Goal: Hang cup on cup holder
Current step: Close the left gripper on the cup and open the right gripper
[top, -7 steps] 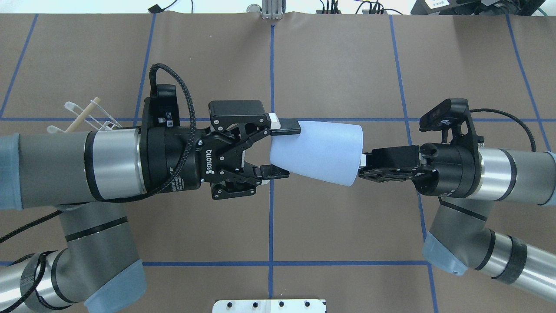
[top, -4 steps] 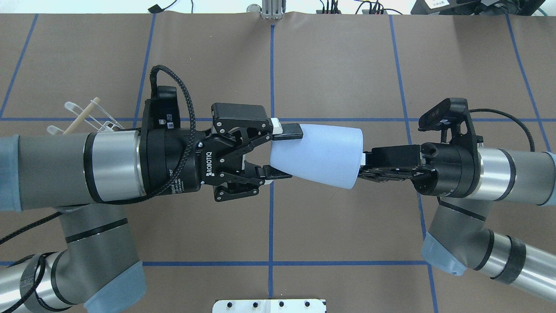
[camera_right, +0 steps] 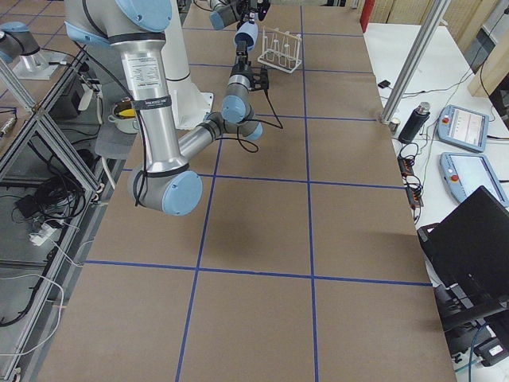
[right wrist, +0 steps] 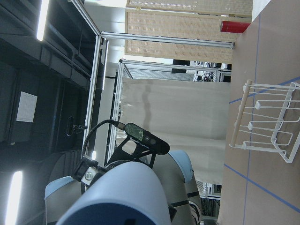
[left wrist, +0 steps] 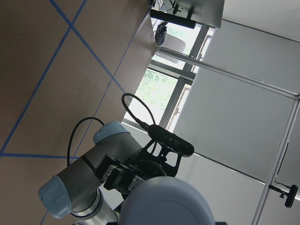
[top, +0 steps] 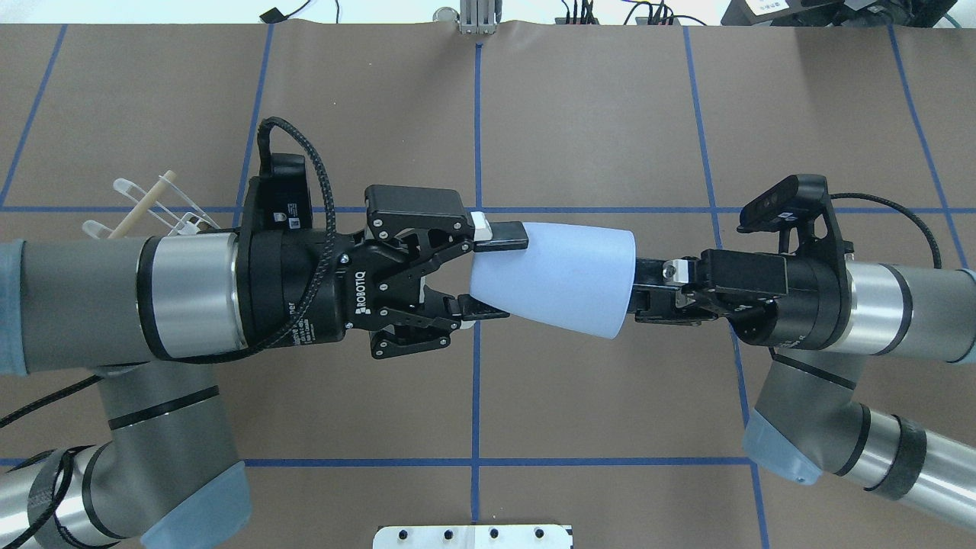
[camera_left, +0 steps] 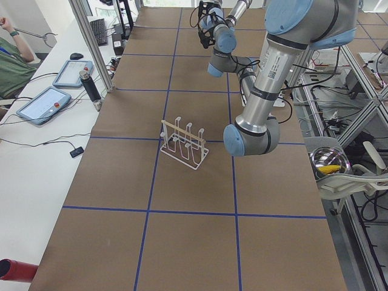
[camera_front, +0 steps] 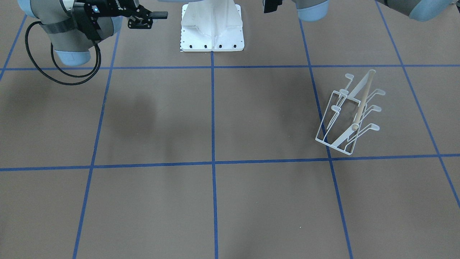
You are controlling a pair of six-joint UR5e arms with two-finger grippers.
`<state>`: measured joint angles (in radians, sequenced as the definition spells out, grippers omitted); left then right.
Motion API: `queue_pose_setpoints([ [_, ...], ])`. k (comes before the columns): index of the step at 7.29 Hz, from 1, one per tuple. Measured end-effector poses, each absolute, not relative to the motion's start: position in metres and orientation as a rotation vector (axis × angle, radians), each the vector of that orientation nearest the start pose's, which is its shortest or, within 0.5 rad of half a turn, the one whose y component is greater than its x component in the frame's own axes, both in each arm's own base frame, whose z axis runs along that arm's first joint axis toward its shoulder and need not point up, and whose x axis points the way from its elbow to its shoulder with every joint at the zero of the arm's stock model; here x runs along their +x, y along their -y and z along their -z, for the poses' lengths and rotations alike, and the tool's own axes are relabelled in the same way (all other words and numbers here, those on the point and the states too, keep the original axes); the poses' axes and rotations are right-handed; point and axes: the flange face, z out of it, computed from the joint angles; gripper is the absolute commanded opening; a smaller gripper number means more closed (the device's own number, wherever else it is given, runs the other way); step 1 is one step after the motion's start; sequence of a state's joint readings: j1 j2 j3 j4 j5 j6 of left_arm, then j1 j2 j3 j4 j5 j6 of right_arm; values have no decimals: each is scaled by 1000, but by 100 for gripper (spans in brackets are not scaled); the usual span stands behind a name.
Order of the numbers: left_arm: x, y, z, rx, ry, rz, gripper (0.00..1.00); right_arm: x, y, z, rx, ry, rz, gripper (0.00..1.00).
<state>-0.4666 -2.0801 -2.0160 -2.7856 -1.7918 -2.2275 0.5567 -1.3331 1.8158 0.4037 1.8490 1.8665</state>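
The pale blue cup [top: 557, 278] lies sideways in the air between my two grippers, its narrow base to the left. My left gripper [top: 494, 271] is shut on the base, one finger on each side. My right gripper [top: 640, 293] is at the wide rim with its jaws spread apart; one finger [camera_front: 158, 15] shows in the front view. The cup also fills the bottom of the left wrist view [left wrist: 168, 204] and the right wrist view [right wrist: 122, 197]. The white wire cup holder [camera_front: 346, 115] stands on the table, partly hidden behind my left arm in the overhead view [top: 145, 206].
The white bolted pedestal [camera_front: 212, 25] sits at the robot's base. Blue tape lines grid the brown table. Tablets [camera_left: 45, 103] and cables lie on the side desk beyond the table. A metal bowl [camera_left: 329, 162] sits off the table near the robot.
My left gripper has closed in on the cup's base. My right gripper has spread its jaws at the rim and drawn back slightly to the right. The cup has stayed put.
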Motion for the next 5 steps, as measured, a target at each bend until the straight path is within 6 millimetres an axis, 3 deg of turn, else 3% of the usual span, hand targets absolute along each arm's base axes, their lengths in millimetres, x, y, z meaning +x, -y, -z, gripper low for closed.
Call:
queue_pose_setpoints([
  [2, 355, 304, -85, -325, -2125, 377, 0, -296, 328, -275, 227, 2347, -78, 100],
  [3, 352, 309, -88, -301, -2116, 371, 0, -278, 349, -291, 275, 2270, -92, 100],
  [5, 336, 338, -103, -213, -2032, 416, 0, -220, 415, -330, 404, 1997, -85, 100],
])
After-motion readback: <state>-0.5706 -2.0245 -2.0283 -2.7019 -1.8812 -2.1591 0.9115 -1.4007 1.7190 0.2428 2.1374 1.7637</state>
